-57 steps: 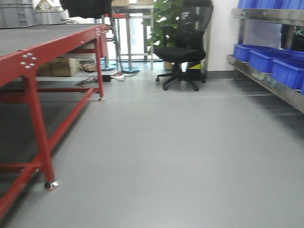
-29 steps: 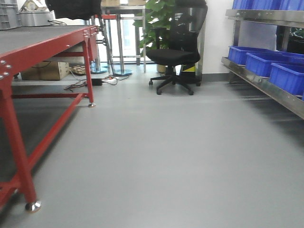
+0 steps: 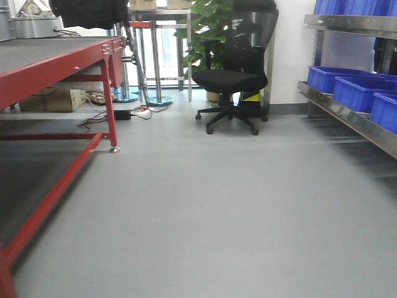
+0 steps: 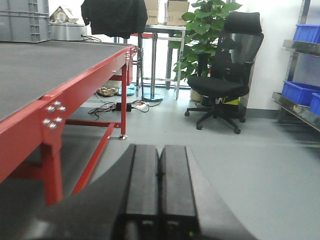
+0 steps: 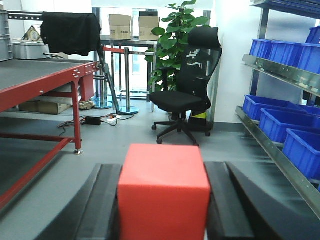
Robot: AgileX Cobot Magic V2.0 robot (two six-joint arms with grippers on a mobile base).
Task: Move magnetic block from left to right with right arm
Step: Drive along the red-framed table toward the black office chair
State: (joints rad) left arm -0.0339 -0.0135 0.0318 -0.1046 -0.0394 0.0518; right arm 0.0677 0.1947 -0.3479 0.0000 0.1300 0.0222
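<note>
The magnetic block (image 5: 163, 192), a plain bright-red cube, fills the lower middle of the right wrist view. My right gripper (image 5: 164, 172) is shut on it, one black finger (image 5: 102, 200) pressed to each side, and holds it above the grey floor. In the left wrist view my left gripper (image 4: 159, 150) is shut, its two black fingers (image 4: 142, 175) pressed together with nothing between them. Neither gripper shows in the front view.
A red-framed table (image 3: 59, 62) with a dark top runs along the left. A black office chair (image 3: 232, 77) and a potted plant (image 3: 208, 28) stand ahead. Metal shelving with blue bins (image 3: 350, 84) lines the right. Grey floor (image 3: 217, 211) lies between.
The front view has shifted: the red table's near leg has slid left and out of frame, and the chair sits slightly lower and nearer.
</note>
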